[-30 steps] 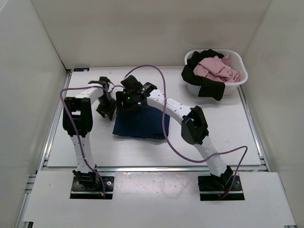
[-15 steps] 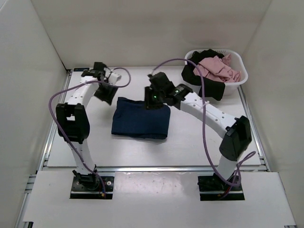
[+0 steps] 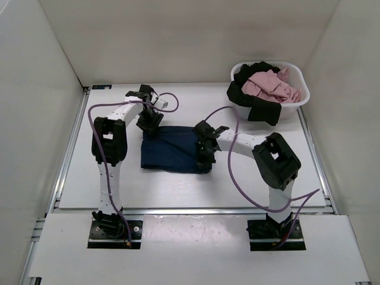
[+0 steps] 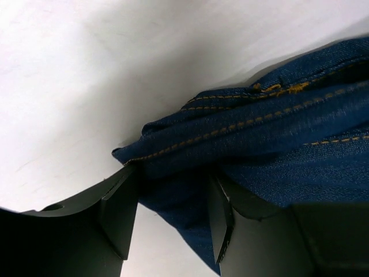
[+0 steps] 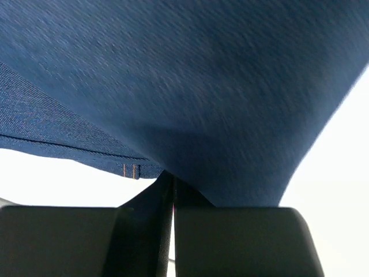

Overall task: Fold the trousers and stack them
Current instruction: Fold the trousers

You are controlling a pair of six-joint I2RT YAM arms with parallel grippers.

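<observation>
One pair of trousers [image 3: 169, 151] sits folded into a dark blue rectangle on your white table [image 3: 261, 178], roughly centre, between the two arms.

Your left gripper [image 3: 149, 122] is at the far left corner of the fold. In the left wrist view its fingers [image 4: 118, 213] are open around a bunched corner of denim, with tan stitching running just past the tips.

Your right gripper [image 3: 203, 155] is low at the right edge of the fold. In the right wrist view its fingers [image 5: 144, 219] are pressed tight together under the denim edge. You can't tell whether any cloth is caught, and that view is blurred.

Room and surface:
- Plain white walls [image 3: 178, 41] box the table in on three sides.
- Metal rails [image 3: 62, 166] run along the table's edges.
- A white basket [image 3: 301, 89] is in the far right corner, well apart from the trousers.
- A pink garment [image 3: 270, 83] is heaped in the basket, and a black garment [image 3: 252, 104] hangs over its near rim.
- Purple cables [image 3: 237, 184] loop off both arms.
</observation>
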